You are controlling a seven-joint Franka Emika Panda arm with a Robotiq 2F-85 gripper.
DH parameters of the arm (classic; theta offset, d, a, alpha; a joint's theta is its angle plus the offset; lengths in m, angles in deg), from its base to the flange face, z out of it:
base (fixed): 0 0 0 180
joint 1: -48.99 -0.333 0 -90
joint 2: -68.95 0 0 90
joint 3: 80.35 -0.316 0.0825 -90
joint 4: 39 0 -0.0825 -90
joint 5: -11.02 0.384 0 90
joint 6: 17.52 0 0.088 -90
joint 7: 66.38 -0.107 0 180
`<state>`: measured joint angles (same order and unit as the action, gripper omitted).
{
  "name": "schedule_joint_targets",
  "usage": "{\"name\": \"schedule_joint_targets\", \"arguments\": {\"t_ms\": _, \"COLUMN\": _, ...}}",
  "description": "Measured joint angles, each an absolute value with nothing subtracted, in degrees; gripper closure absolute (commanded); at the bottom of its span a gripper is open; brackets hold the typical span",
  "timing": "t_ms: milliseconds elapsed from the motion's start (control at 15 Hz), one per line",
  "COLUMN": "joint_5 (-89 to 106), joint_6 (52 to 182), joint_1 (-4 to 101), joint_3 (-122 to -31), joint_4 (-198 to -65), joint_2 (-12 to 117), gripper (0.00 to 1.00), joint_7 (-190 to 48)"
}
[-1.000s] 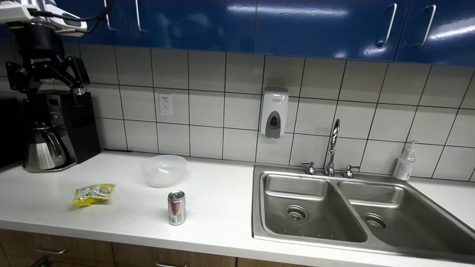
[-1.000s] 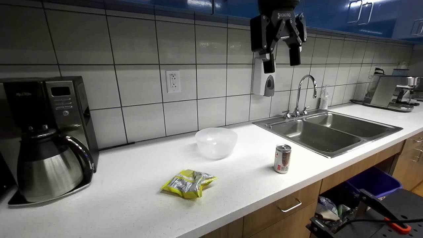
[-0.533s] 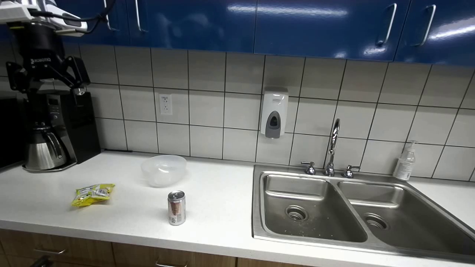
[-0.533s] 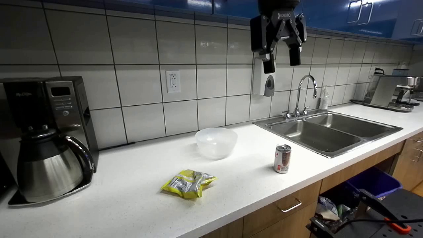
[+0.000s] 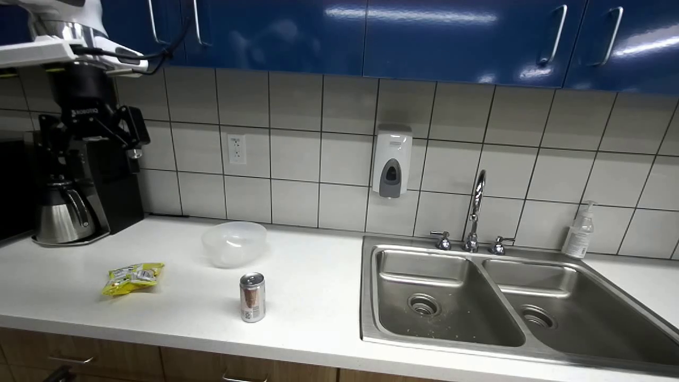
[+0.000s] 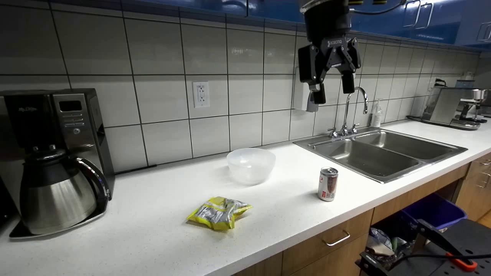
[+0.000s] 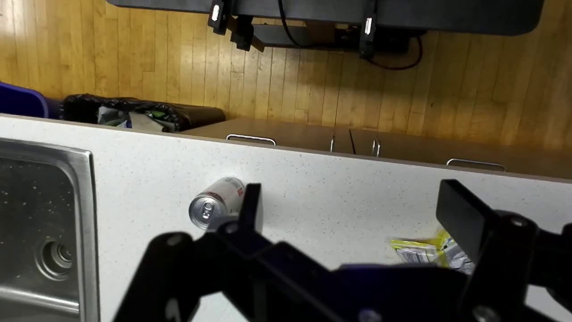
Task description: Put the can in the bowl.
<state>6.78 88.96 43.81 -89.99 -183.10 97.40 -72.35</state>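
The small silver can (image 5: 252, 298) with red marks stands upright on the white counter near its front edge; it also shows in an exterior view (image 6: 328, 184) and in the wrist view (image 7: 219, 201), partly behind a finger. The translucent whitish bowl (image 5: 234, 245) stands behind the can, nearer the tiled wall, and shows in an exterior view (image 6: 251, 166); it is out of the wrist view. The bowl looks empty. My gripper (image 6: 333, 92) is open and empty, well above the counter. In the wrist view the fingers (image 7: 351, 201) are wide apart, with the can at the left finger's outer side.
A yellow-green packet (image 6: 219, 213) lies on the counter left of the can. A coffee maker with carafe (image 6: 57, 195) stands at the left end. The steel sink (image 5: 368, 297) with faucet (image 5: 475, 212) is right of the can. A soap dispenser (image 5: 391, 162) hangs on the wall.
The arm and gripper have moved down and a little to the right in both exterior views since half a second ago. The can, bowl and packet have not moved.
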Motion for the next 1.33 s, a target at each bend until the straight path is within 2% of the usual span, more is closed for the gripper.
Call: {"name": "schedule_joint_targets", "arguments": {"t_ms": 1333, "joint_5": 2.61, "joint_6": 108.76, "joint_1": 53.59, "joint_3": -79.66, "joint_4": -183.74, "joint_2": 80.63, "gripper": 0.00, "joint_7": -78.78}}
